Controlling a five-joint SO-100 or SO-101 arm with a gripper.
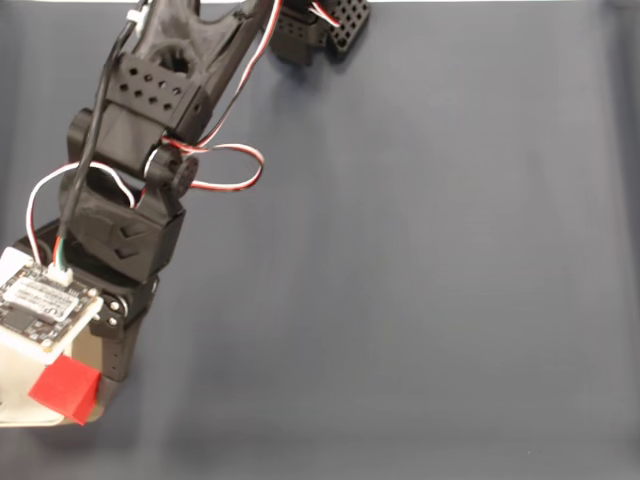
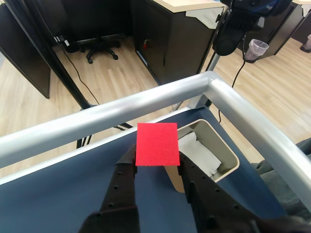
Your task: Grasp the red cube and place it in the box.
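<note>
Already the gripper is clamped on the red cube, carrying it clear of the blue table; in the wrist view the box lies just right of the cube; the drop, I judge, wants a small sideways shift.

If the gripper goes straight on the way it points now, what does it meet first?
Probably the box: the gripper, shut on the red cube, points at its near wall. Depth is unclear; it may pass above the rim.
</note>
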